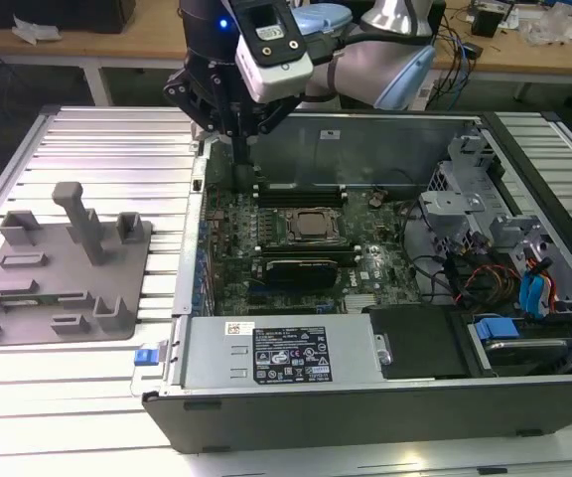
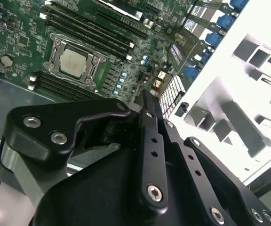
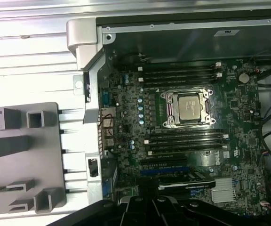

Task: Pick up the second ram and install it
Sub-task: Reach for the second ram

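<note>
Fingers (image 2: 150, 136) pressed together, the 2 of them meeting in a narrow dark tip in the second wrist view. The gripper (image 1: 243, 177) (image 2: 146, 100) points down into the open computer case (image 1: 385, 139). It hangs over the green motherboard (image 1: 231, 229) near its far corner, on the exterior view's left. The tip sits just beside the end of the memory slots (image 1: 301, 191) on the far side of the processor (image 1: 314, 227). Whether it touches the board, I cannot tell.

And the ram stick (image 1: 308, 270) (image 3: 188, 179): it stands on edge in the grey holder tray beside the case. It is dark in the first wrist view, and well apart from the gripper. Whether 1 stick or 2 stand there side by side, I cannot tell.

Outward now: the power supply (image 1: 286, 353) lies along the near wall of the case. On the exterior view's left, the grey holder tray (image 1: 117, 323) rests on the slatted metal table (image 1: 107, 149) just beside the case, its posts upright.
</note>
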Action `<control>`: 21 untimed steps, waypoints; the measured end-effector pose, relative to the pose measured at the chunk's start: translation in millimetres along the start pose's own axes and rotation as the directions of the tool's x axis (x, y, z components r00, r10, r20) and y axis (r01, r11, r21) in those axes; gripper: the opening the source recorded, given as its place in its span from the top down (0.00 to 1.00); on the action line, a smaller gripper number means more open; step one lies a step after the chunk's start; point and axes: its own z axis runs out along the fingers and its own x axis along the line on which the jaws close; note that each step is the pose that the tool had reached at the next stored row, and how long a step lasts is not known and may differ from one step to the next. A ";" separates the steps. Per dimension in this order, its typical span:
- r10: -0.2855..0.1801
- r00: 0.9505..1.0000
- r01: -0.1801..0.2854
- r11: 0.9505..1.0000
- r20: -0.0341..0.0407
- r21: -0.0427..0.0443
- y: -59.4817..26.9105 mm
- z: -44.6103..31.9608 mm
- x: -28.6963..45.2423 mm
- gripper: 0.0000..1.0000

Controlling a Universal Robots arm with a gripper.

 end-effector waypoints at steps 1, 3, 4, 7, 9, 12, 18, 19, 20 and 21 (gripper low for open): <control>0.000 1.000 0.000 1.000 0.000 0.000 -0.2 -0.1 3.1 0.92; 0.000 1.000 0.000 1.000 0.000 0.000 -0.7 -0.2 9.4 0.92; 0.000 1.000 0.000 1.000 0.000 0.000 -1.0 -0.4 13.9 0.92; 0.000 1.000 0.000 1.000 0.000 0.000 -1.7 -0.6 23.1 0.92; 0.000 1.000 0.000 1.000 0.000 0.000 -2.0 -0.7 27.1 0.92; 0.000 1.000 0.000 1.000 0.000 0.000 -2.4 -0.9 32.6 0.92; 0.000 1.000 0.000 1.000 0.000 0.000 -3.6 -1.3 48.6 0.92; 0.000 1.000 0.000 1.000 0.000 0.000 -3.8 -1.3 50.7 0.92; 0.000 1.000 0.000 1.000 0.000 0.000 -4.0 -1.4 53.2 0.92; 0.000 1.000 0.000 1.000 0.000 0.000 -4.3 -1.5 57.8 0.92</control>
